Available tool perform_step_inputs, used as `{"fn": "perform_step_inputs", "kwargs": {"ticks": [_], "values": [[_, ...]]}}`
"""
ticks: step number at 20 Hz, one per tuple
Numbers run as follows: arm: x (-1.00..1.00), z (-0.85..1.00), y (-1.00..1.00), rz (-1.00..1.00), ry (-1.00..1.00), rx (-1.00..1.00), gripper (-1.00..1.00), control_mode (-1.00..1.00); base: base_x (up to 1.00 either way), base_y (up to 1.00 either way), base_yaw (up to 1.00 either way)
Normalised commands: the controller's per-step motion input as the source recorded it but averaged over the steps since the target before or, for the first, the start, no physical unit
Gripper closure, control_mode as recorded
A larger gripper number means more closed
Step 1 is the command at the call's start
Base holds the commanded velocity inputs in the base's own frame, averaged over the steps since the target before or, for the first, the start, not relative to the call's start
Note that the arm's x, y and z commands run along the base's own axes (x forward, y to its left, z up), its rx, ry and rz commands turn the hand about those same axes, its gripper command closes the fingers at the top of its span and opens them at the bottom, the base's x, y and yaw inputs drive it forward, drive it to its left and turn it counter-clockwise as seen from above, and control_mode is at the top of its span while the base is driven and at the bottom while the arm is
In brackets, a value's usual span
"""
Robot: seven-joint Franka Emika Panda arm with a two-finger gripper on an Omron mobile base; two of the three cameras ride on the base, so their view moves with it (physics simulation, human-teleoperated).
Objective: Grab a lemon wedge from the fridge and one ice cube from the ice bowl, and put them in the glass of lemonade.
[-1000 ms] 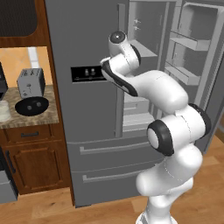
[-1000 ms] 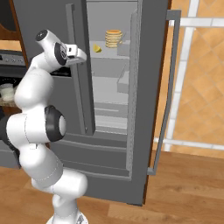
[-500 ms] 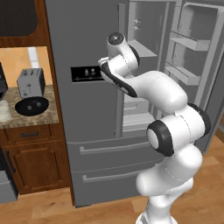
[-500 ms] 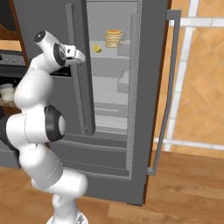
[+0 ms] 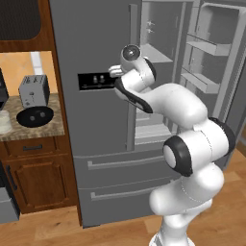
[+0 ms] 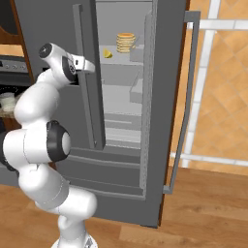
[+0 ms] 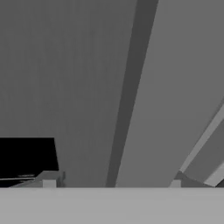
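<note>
The tall grey steel fridge (image 6: 164, 97) stands with one door open; the small bright-yellow lemon wedge (image 6: 107, 54) lies on an upper shelf beside tan pancakes (image 6: 125, 42). The tool (image 6: 87, 64), jaws apart and empty, hovers by the closed door's handle (image 6: 83, 72). Fetching the wedge seems underway; next it must reach inside.

Wood floor (image 6: 208, 208), wood cabinets (image 5: 38, 178), tiled wall (image 6: 223, 82).

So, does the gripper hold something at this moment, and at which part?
Nothing is held. The gripper has its jaws apart, facing the closed fridge door and its handle.

grey fridge (image 5: 67, 43), yellow lemon wedge (image 6: 107, 54), black ice bowl (image 5: 34, 116)
</note>
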Motion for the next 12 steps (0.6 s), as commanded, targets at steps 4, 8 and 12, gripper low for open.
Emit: {"fn": "perform_step_inputs", "kwargs": {"ticks": [4, 8, 12], "values": [[0.0, 0.0, 0.07, 0.0, 0.0, 0.0, 1.0, -1.0, 0.0, 0.0, 0.0], [0.03, -0.01, 0.26, 0.0, 0.0, -0.03, 1.0, -1.0, 0.0, 0.0, 0.0], [0.02, -0.03, 0.48, 0.0, -0.03, -0.02, 1.0, -1.0, 0.0, 0.0, 0.0]]}}
